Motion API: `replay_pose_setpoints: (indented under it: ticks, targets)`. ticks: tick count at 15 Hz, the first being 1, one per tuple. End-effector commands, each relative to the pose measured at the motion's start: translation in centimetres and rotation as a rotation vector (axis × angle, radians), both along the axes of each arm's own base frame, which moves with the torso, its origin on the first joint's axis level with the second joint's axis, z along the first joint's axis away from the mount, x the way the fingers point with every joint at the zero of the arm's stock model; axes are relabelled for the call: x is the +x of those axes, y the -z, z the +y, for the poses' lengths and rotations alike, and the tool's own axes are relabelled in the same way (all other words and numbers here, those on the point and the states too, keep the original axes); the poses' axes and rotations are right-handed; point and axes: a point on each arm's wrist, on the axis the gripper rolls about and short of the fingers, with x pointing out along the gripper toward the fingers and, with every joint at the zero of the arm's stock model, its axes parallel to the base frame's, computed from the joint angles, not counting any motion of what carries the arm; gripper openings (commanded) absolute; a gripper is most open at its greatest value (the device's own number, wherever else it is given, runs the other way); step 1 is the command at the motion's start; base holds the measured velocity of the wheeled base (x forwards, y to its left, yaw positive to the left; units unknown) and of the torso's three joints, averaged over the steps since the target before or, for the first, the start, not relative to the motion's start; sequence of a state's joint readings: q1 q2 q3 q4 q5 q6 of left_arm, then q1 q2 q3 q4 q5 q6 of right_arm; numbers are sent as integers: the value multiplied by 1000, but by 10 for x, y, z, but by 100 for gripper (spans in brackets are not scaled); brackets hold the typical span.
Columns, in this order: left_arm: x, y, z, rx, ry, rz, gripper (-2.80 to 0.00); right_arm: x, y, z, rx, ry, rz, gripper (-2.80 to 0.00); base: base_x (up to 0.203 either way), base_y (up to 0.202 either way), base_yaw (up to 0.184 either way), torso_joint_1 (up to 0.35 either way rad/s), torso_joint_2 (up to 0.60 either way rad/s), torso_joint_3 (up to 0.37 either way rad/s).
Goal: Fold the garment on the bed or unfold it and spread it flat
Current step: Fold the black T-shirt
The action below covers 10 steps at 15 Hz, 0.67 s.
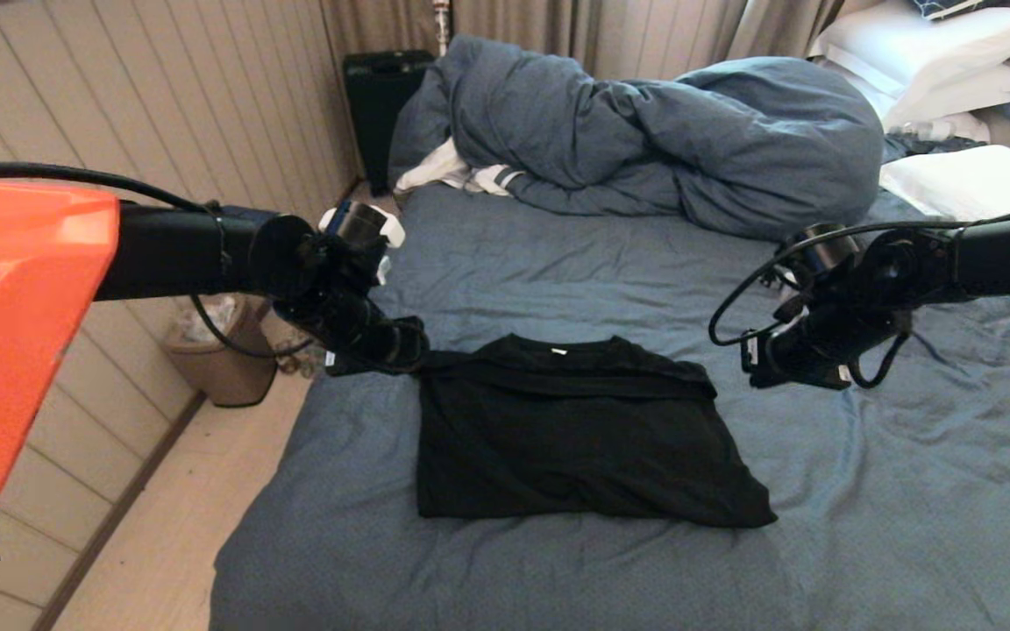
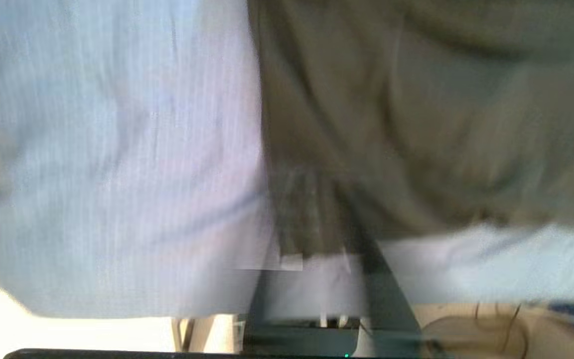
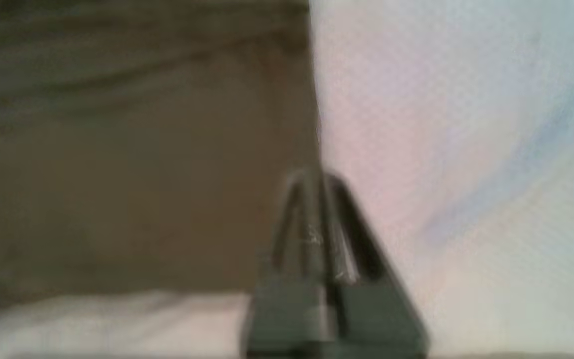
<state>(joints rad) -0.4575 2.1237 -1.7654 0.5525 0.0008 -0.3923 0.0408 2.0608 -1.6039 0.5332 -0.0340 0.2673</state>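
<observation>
Garment (image 1: 575, 429) is lying part-folded on the bed (image 1: 864, 491) between both claws. Left claw (image 1: 413, 346) is pinching its far corner; right claw (image 1: 755, 364) is hovering closed, needing a matching grip first.

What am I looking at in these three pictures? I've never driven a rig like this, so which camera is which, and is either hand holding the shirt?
The wide picture comes from the robot's head, looking down at the bed. The two black arms reaching in are the robot's own. The other two pictures come from cameras on each wrist, just behind the fingers.

On the blue-grey sheet lies a black T-shirt, folded to a rough rectangle. A bunched duvet and white pillows sit further back.

The left hand is shut at the shirt's far left corner; whether it pinches cloth I cannot tell. The right hand is shut, its fingers together beside the shirt's edge, apparently holding nothing.
</observation>
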Motion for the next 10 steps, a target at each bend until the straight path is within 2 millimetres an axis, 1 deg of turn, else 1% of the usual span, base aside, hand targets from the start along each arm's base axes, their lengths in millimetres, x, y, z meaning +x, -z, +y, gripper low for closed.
replay_pose_setpoints:
  ticks: [1, 4, 5, 6, 8, 10]
  targets:
    - [-19, 1, 4, 8, 8, 27, -280, -23, -2, 0, 2, -2, 26, -280, 0, 0, 0, 0, 0, 0]
    - [-34, 35, 1, 28, 25, 75, -280, -45, 23, 1, 2, -7, 51, -280, 0, 0, 0, 0, 0, 0]
    - [-37, 44, -2, 23, 29, 68, -280, -49, 31, 1, 1, -6, 33, -197, 0, 0, 0, 0, 0, 0]
    - [-39, 54, -5, 22, 35, 66, 0, -52, 40, 1, 2, -7, 17, 0, 0, 0, 0, 0, 0, 0]
    - [-40, 64, -11, 23, 47, 67, 0, -56, 55, 4, 5, -16, 3, 0, 0, 0, 0, 0, 0, 0]
    - [-36, 68, -13, 24, 45, 67, 0, -56, 59, 6, 6, -23, 13, 0, 0, 0, 0, 0, 0, 0]
